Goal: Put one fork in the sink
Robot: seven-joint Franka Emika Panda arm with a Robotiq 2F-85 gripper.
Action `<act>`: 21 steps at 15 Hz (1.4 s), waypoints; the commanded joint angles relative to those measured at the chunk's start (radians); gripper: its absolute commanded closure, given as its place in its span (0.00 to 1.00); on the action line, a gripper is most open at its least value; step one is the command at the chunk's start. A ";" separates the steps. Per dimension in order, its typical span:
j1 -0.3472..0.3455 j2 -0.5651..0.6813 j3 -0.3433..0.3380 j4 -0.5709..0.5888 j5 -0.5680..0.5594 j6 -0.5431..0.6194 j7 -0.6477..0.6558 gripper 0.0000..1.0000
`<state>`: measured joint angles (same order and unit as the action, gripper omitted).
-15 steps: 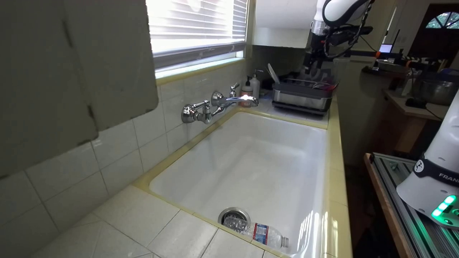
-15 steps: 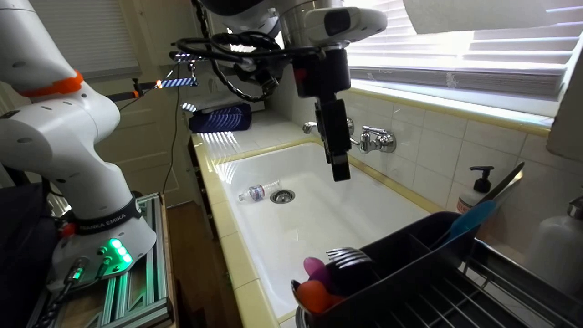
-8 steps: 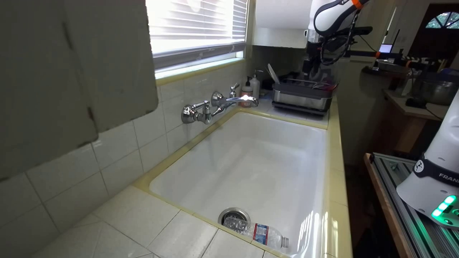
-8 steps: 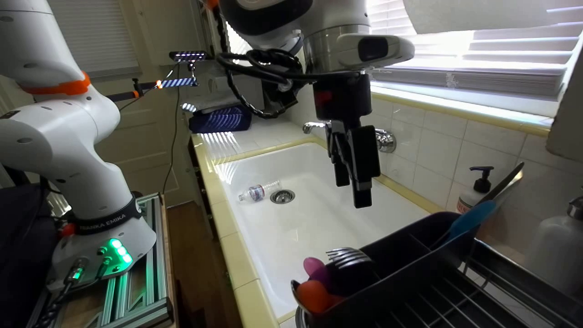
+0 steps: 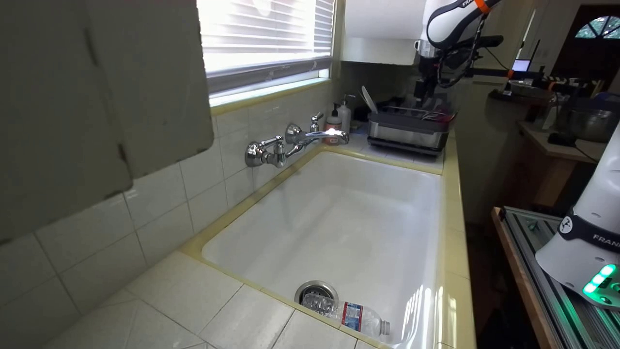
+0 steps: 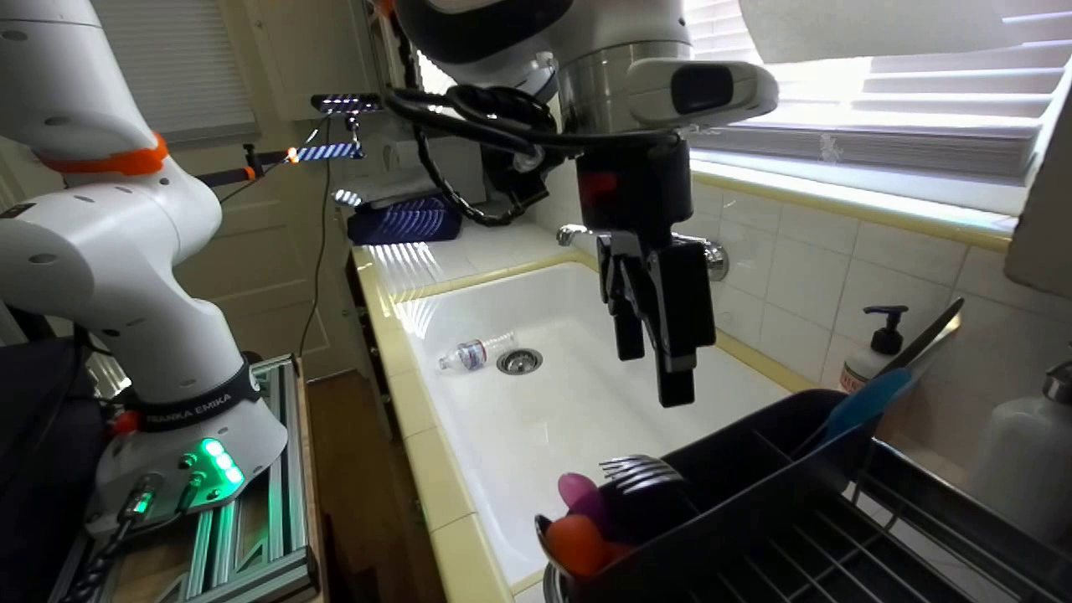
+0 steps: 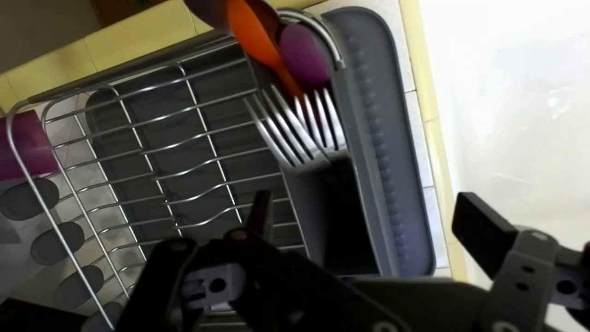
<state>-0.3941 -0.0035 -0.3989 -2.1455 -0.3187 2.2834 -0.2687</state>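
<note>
Claw (image 6: 653, 370) is lower and nearer the caddy (image 7: 371, 184) than a second ago; most of that travel comes early, the last half-second adds just a slight drop; jaws stand wide apart, nothing gripped; caddy contents look unmoved; I read it as the reach, pick not made, task early on.

Wrist view has a fork (image 7: 313, 159) overlapping a second fork (image 7: 342, 140), tines up, both in the caddy; can't tell which is wanted, either should do; handles are hidden, so the grip probably goes on the heads; fingertips (image 7: 481, 233) there flank the dark stretch beside the tines, not the tines; likely needs a shift along the caddy, then down; overlap could drag both out when only one is asked for.

Caddy: forks plus orange spoon (image 7: 251, 34) and purple spoon (image 7: 302, 53) crowd one end, can't tell if a divider parts them; blue utensil (image 6: 871, 402) and a blade (image 6: 935, 335), maybe a knife, lean out at the opposite end; wire rack (image 7: 124, 69) alongside, purple item (image 7: 27, 147) at its far side, unclear what. Sink (image 6: 544, 435): clear bottle (image 6: 475, 355) on its side by the drain (image 6: 519, 361); fork has yet to go in; carry looks short.
</note>
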 commanded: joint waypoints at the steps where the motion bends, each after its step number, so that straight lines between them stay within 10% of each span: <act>1: -0.031 0.048 -0.031 0.032 0.066 0.001 -0.195 0.00; 9: -0.082 0.145 -0.032 0.071 0.203 -0.009 -0.419 0.00; 13: -0.091 0.165 -0.023 0.090 0.240 -0.019 -0.453 0.43; 14: -0.092 0.168 -0.022 0.094 0.245 -0.020 -0.457 0.22; 18: -0.100 0.172 -0.019 0.111 0.264 -0.021 -0.470 0.02; 21: -0.102 0.170 -0.019 0.129 0.265 -0.062 -0.481 0.26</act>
<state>-0.4761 0.1526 -0.4284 -2.0513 -0.0811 2.2746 -0.7122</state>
